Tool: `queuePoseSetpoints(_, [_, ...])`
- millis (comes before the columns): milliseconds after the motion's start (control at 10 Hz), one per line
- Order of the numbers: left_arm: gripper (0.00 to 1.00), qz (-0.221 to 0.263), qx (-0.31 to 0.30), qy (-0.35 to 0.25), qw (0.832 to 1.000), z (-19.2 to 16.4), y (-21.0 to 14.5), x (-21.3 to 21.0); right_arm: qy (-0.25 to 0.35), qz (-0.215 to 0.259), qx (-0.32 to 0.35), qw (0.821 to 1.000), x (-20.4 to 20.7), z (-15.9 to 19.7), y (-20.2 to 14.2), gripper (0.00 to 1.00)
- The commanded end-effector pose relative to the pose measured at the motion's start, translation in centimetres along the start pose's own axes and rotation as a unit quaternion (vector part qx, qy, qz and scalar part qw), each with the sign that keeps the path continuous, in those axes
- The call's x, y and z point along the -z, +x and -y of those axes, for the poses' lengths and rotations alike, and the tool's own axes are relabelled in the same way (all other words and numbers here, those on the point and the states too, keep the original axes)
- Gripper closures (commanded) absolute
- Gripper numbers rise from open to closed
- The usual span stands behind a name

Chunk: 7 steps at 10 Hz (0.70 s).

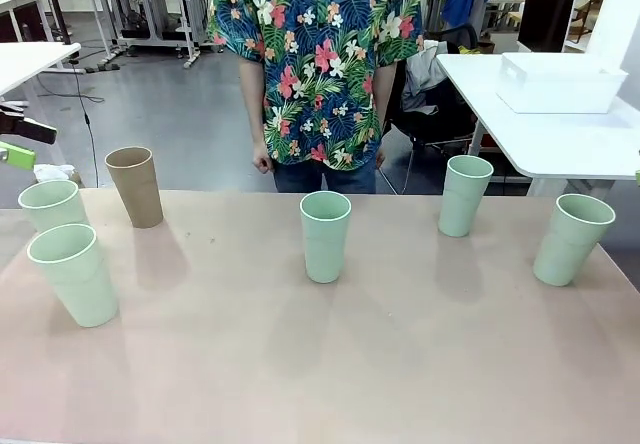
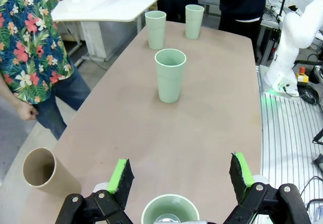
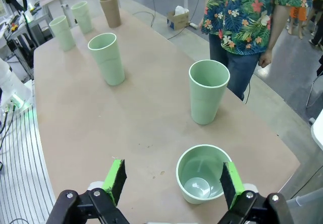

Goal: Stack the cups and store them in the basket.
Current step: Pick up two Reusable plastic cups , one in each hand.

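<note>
**A:** Which step is going on here?

**B:** The very first, I'm judging. All six cups are standing upright and apart on the table (image 1: 400,364), and nothing is nesting in anything yet. The brown cup (image 1: 135,186) is standing toward one end, with a green cup (image 1: 52,204) just beside it and a second green cup (image 1: 75,274) near it.

**A:** And the basket?

**B:** The basket (image 1: 560,84) is sitting on a white side table (image 1: 560,144), well apart from the brown cup and beyond the opposite end of the row.

**A:** What are the grippers doing?

**B:** The left gripper (image 2: 180,168) is hovering above one of the cups next to the brown cup, though I cannot tell which. Its fingers are spread wide and holding nothing. The right gripper (image 3: 172,169) is hanging just as spread and empty over the end cup (image 3: 202,173), the one farthest from the brown cup.

**A:** So what is the next move calling for?

**B:** Probably one gripper coming down so its fingers are straddling a cup wall, then pinching and lifting it clear. After that it is lining that cup up squarely over a neighbour's mouth, since tapered cups are likely to jam if they go in tilted.
</note>
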<state>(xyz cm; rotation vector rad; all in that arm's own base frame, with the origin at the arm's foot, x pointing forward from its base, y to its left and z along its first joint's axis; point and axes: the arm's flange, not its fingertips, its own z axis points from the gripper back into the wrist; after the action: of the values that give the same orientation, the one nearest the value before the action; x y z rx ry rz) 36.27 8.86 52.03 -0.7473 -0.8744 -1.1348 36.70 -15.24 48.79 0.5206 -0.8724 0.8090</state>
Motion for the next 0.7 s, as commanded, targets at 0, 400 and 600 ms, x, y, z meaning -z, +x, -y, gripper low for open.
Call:
queuePoseSetpoints(0, [0.00, 0.006, 0.005, -0.003, 1.000, -0.04, 0.25, -0.09, 0.001, 0.013, -0.013, 1.000, 0.10, 0.31, 0.03, 0.00])
queuePoseSetpoints(400, [0.00, 0.006, 0.005, -0.003, 1.000, -0.04, 0.25, -0.09, 0.001, 0.013, -0.013, 1.000, 0.10, 0.31, 0.03, 0.00])
queuePoseSetpoints(600, [0.00, 0.006, 0.005, -0.003, 1.000, -0.04, 0.25, -0.09, 0.001, 0.013, -0.013, 1.000, 0.10, 0.31, 0.03, 0.00])
